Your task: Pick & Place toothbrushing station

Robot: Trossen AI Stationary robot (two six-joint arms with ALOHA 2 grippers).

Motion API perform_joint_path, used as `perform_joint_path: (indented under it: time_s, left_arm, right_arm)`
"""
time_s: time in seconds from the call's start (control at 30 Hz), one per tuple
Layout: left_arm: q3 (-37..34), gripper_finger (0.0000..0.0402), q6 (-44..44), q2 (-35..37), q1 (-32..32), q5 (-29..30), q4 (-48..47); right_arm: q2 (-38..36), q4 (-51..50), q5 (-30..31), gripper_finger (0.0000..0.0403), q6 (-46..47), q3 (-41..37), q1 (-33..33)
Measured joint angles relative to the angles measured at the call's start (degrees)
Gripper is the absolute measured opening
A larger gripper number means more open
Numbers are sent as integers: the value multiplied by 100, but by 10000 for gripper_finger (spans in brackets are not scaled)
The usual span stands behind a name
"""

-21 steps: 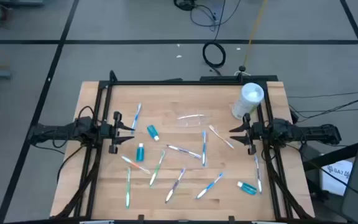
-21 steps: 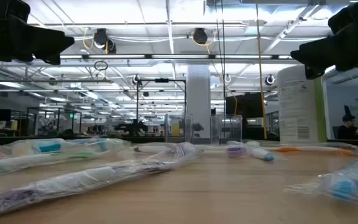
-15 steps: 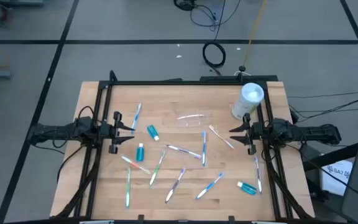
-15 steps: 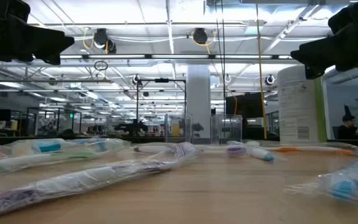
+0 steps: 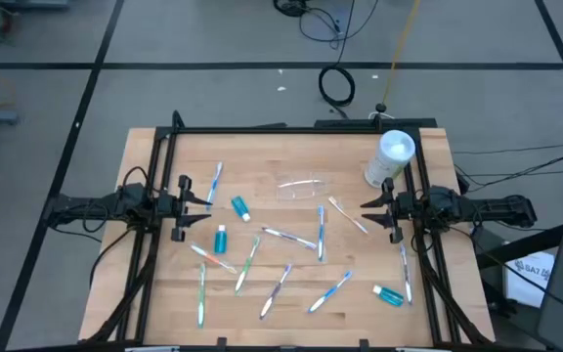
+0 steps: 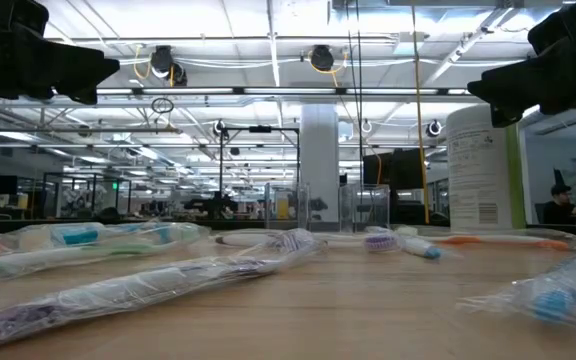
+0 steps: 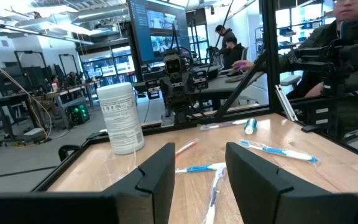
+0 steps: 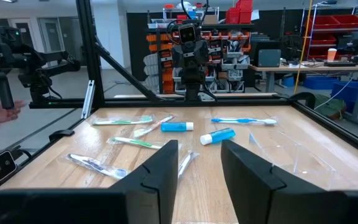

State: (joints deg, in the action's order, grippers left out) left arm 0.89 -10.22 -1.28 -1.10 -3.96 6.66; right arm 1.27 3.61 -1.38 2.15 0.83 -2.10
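**Toothbrushing station: items scattered on table, both arms waiting**

Nothing has moved since the earlier frames; arms and items lie as before.

Near edge, bottom of the high view:
- Green toothbrush (image 5: 202, 290), lower left, lying lengthwise.
- Blue toothbrush (image 5: 330, 291), lower centre, lying aslant.
- Teal tube (image 5: 390, 294), lower right, just beside a thin toothbrush (image 5: 406, 273).
- Two more wrapped toothbrushes, one green (image 5: 248, 263) and one dark-tipped (image 5: 277, 290), near the centre bottom.

Middle band:
- Left gripper (image 5: 203, 205), at the table's left edge, fingers spread with a clear gap, gripping nothing, above the wood.
- Right gripper (image 5: 367, 209), at the right edge, fingers likewise parted, empty, facing the left one across the table.
- Second teal tube (image 5: 221, 239) and third teal tube (image 5: 240, 207), both in the left half, near the left gripper.
- Toothbrushes at centre: one blue (image 5: 321, 232), one lying crosswise (image 5: 288, 237), one white (image 5: 346, 214) near the right gripper.

Far band, upper part of the high view:
- Blue toothbrush (image 5: 214, 182), upper left.
- Clear plastic container at upper centre, apart from all brushes.
- White cylindrical container (image 5: 391, 158), upright, upper right corner of the wooden table (image 5: 281, 147).

Beyond the table: a person (image 7: 344, 37) shows in the left wrist view.
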Motion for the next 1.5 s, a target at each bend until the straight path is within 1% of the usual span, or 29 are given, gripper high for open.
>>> perform_joint_path:
  time_s: [0.43, 1.0, 1.17, 1.3, 1.43, 1.5]
  left_arm:
    - [0, 147, -2, 0, 1, 2, 6]
    - [0, 147, -14, 1, 7, 52, 264]
    - [0, 147, 268, 0, 4, 52, 286]
    - [0, 147, 330, 0, 4, 50, 330]
    - [0, 147, 863, 0, -9, -22, 324]
    - [0, 147, 931, 0, -9, -12, 317]
  right_arm:
    - [1, -1, -1, 114, 0, 1, -1]
    - [1, -1, -1, 114, 0, -1, -1]
    - [1, 1, -1, 114, 0, -1, -1]
    - [1, 0, -1, 114, 0, 1, 1]
    - [0, 1, 1, 114, 0, -1, 1]
    - [1, -1, -1, 114, 0, 1, 1]
